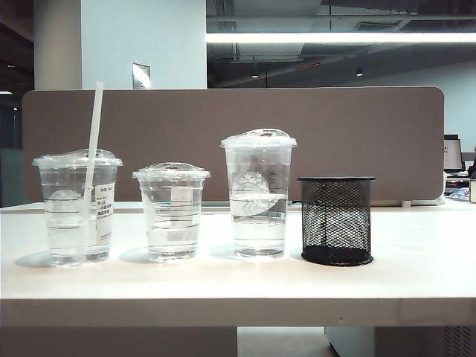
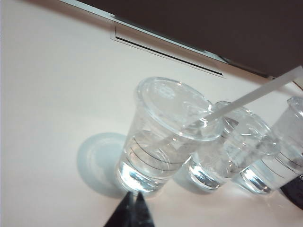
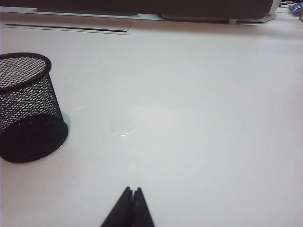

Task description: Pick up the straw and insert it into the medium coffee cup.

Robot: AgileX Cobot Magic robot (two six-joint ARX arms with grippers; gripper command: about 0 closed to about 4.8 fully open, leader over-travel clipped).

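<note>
At nine o'clock on the table (image 1: pixel 416 282), the straw (image 1: pixel 93 149) stands through the lid of the medium coffee cup (image 1: pixel 76 208), tilted toward one o'clock; its submerged end is hard to make out. Only the wrist views show the grippers. The left gripper (image 2: pixel 133 197) hovers beside that cup, tips together, empty. The right gripper (image 3: pixel 133 191), likewise closed and empty, hangs near the mesh holder (image 3: pixel 27 109).

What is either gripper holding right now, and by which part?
Nothing. The left gripper and right gripper are both shut and empty above the table; the straw stands in the medium coffee cup.
</note>
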